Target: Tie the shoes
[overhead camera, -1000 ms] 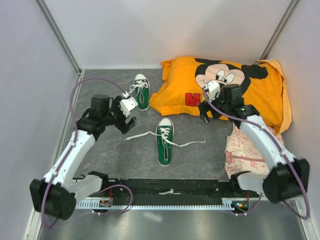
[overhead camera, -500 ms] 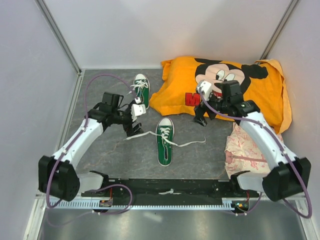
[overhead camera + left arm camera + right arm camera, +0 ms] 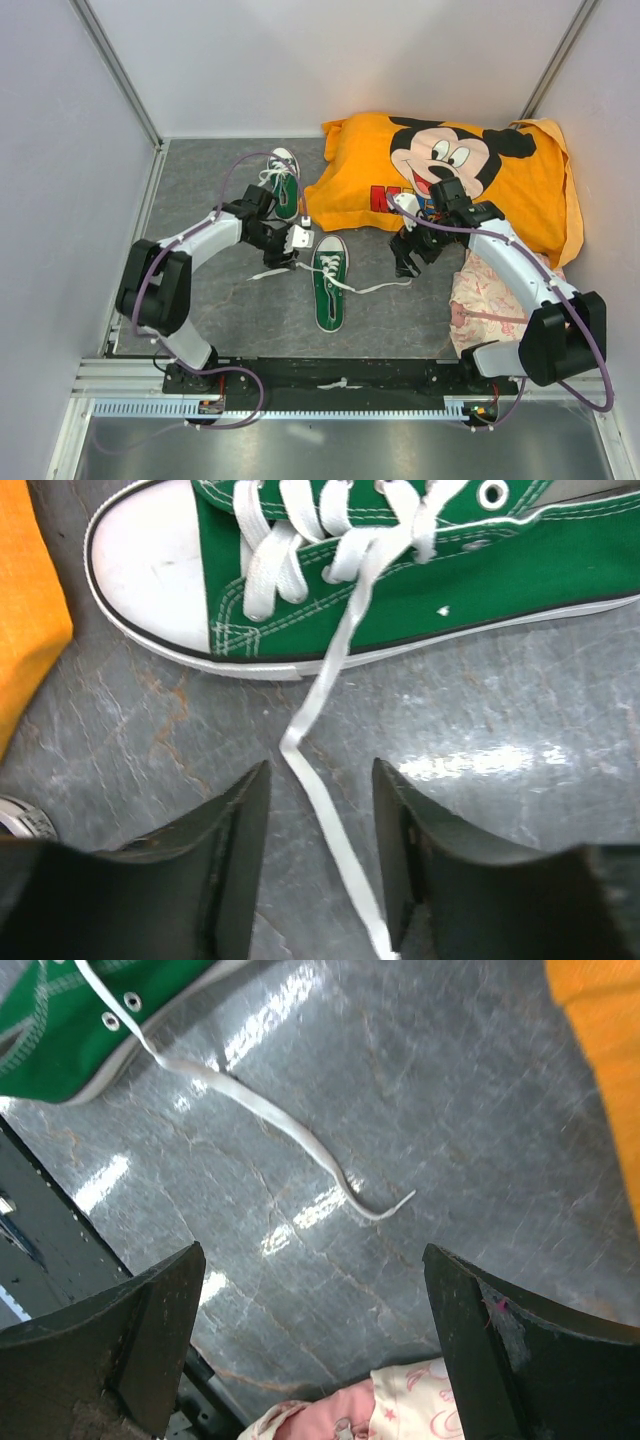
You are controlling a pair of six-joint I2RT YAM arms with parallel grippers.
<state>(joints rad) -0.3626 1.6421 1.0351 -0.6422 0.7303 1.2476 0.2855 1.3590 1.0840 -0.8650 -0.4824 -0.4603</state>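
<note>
Both claws are held low at the near shoe, one to each lace.

On the grey table (image 3: 200, 310), an orange Mickey Mouse pillow (image 3: 450, 170) is seen at the far right, with a pink cloth (image 3: 490, 300) lying just near of it. The far shoe (image 3: 283, 180) is placed just left of the pillow. The near shoe (image 3: 329, 283) is set mid-table, toe cap to the far side, with its laces untied and spread to either side. The left gripper (image 3: 320, 770) is held just left of that shoe. Its fingers are half parted, and the left lace (image 3: 345, 650) is seen running between them, not pinched. The right gripper (image 3: 312, 1255) is spread wide above the right lace (image 3: 260, 1110), with nothing grasped.
</note>
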